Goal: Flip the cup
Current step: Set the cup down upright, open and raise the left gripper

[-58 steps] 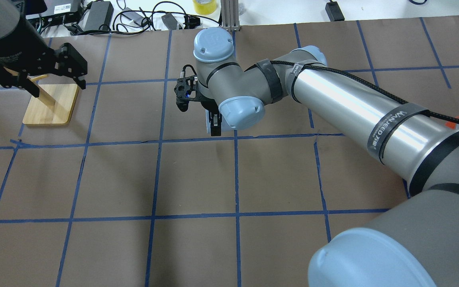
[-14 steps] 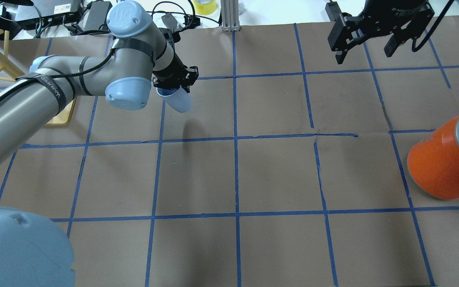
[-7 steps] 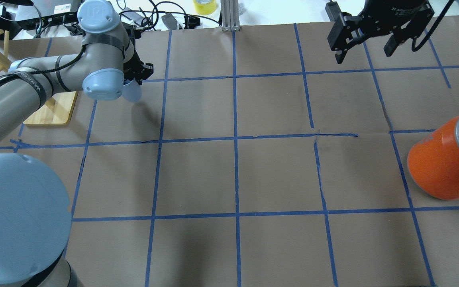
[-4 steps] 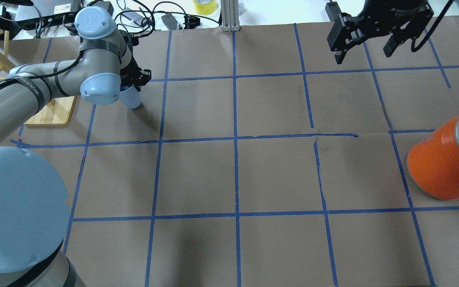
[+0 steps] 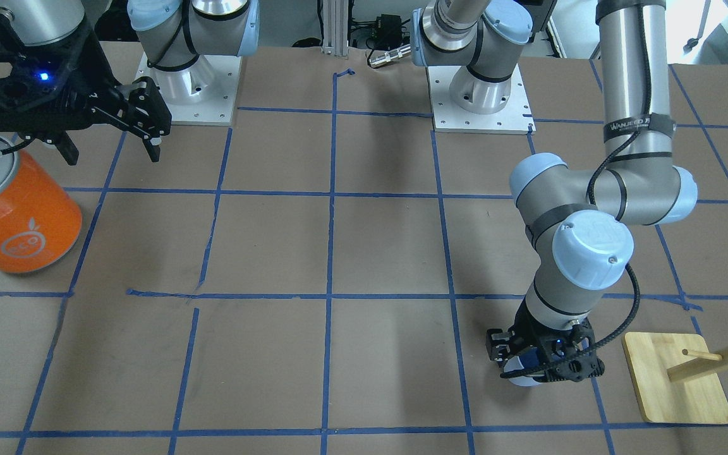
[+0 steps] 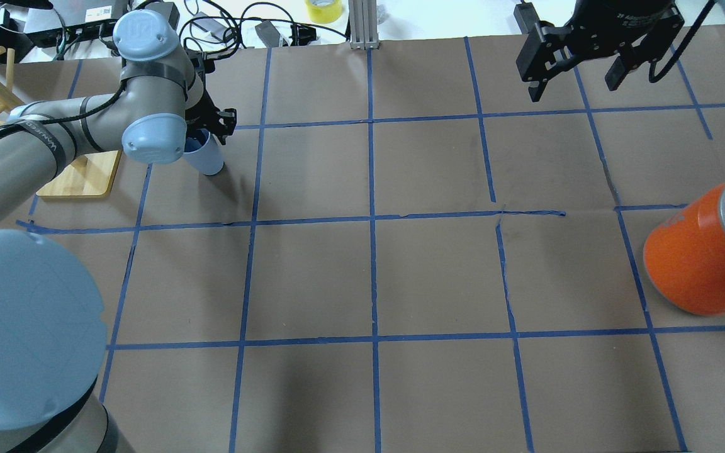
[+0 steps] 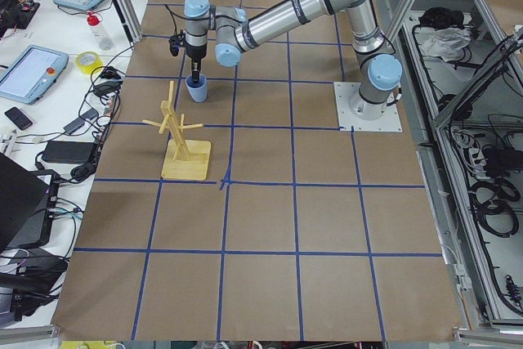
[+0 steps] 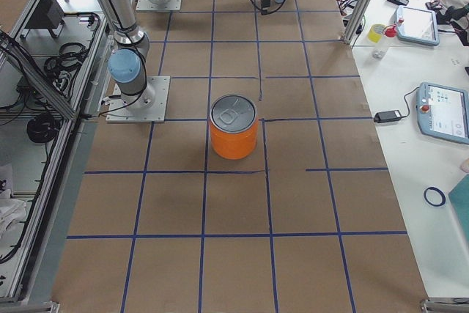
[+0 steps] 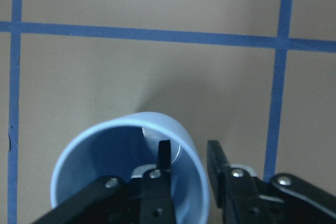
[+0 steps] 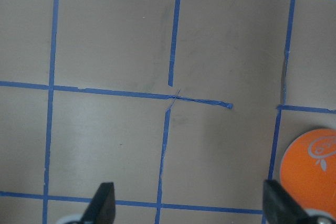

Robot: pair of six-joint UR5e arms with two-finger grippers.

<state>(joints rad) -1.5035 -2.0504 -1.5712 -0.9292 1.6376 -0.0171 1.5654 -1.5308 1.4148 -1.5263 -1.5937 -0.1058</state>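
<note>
The pale blue cup (image 6: 208, 160) stands mouth up on the brown paper, near the table's far left, and also shows in the front view (image 5: 519, 374) and the left side view (image 7: 197, 88). My left gripper (image 6: 210, 128) points down and is opening at the cup's rim. In the left wrist view one finger (image 9: 164, 153) is inside the cup (image 9: 105, 145) and the other finger is outside its wall. My right gripper (image 6: 573, 88) is open and empty, held high at the far right, also in the front view (image 5: 111, 151).
A large orange can (image 6: 696, 264) with a silver lid stands at the right edge, also in the front view (image 5: 16, 215). A wooden peg rack on a bamboo base (image 6: 82, 173) stands just left of the cup. Cables and boxes lie beyond the far edge.
My left arm carried the tilted cup leftward and down. Over the last second the cup came nearly upright and settled onto the paper. The right gripper has moved up and to the right.
</note>
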